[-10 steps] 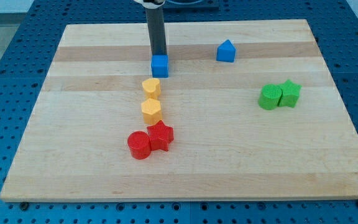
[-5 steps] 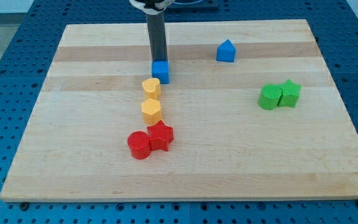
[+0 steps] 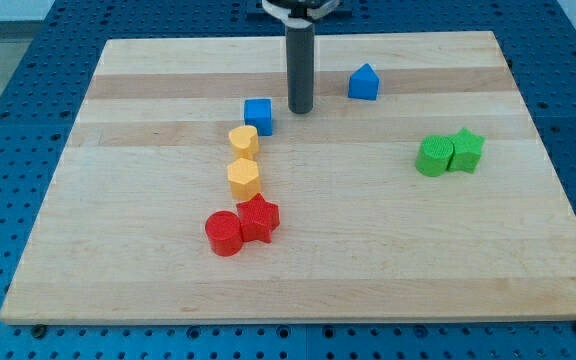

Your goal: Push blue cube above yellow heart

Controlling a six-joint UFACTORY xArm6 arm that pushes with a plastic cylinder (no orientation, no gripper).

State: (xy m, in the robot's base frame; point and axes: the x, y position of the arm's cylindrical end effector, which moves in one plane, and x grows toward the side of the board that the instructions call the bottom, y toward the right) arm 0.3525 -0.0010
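On the view's left half of the wooden counter (image 3: 118,250), a red cylinder (image 3: 223,234) sits touching a red star (image 3: 259,217) on its right. Just toward the view's top from them stands a yellow hexagon (image 3: 244,178), and a little further up is the yellow heart (image 3: 244,140), close to the hexagon, though I cannot tell whether they touch. The blue cube (image 3: 258,115) lies just up and slightly right of the yellow heart, close beside it.

My tip (image 3: 301,109) rests on the counter just to the right of the blue cube, with a small gap between them; the dark rod rises straight toward the view's top. There is no pincer on this arm, so nothing is clenched or released.

Further right, near the view's top, is a blue block (image 3: 364,83) with a pointed, house-like top, well apart from the cube. At the far right, a green block (image 3: 433,157) of rounded shape touches a green star (image 3: 466,150).
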